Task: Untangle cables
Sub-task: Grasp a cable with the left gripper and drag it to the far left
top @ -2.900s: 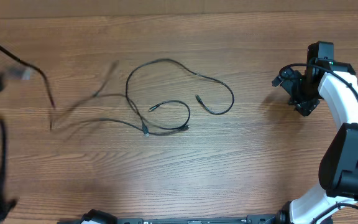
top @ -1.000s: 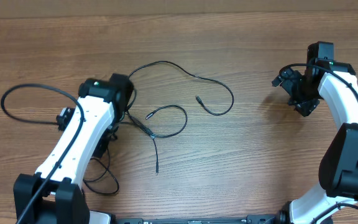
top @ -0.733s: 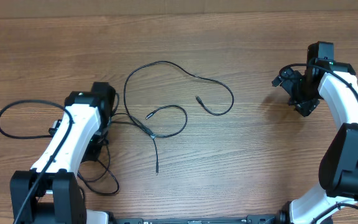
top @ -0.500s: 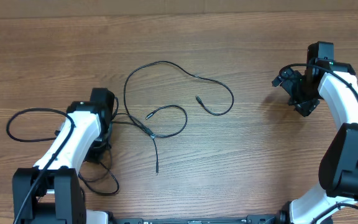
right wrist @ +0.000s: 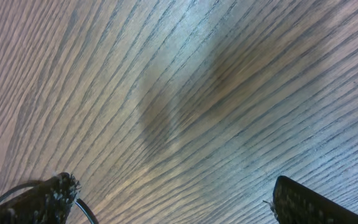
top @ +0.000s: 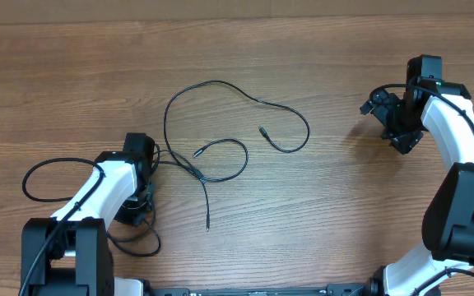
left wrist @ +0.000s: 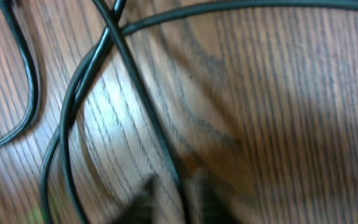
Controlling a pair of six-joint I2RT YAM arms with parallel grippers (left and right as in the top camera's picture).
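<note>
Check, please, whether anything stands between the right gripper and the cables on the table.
Nothing visible does: only bare table lies between the open right gripper and the nearest loop of the cables.

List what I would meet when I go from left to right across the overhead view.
thick black cable loop → left arm → thin cables, looped in the middle of the table → right arm
</note>
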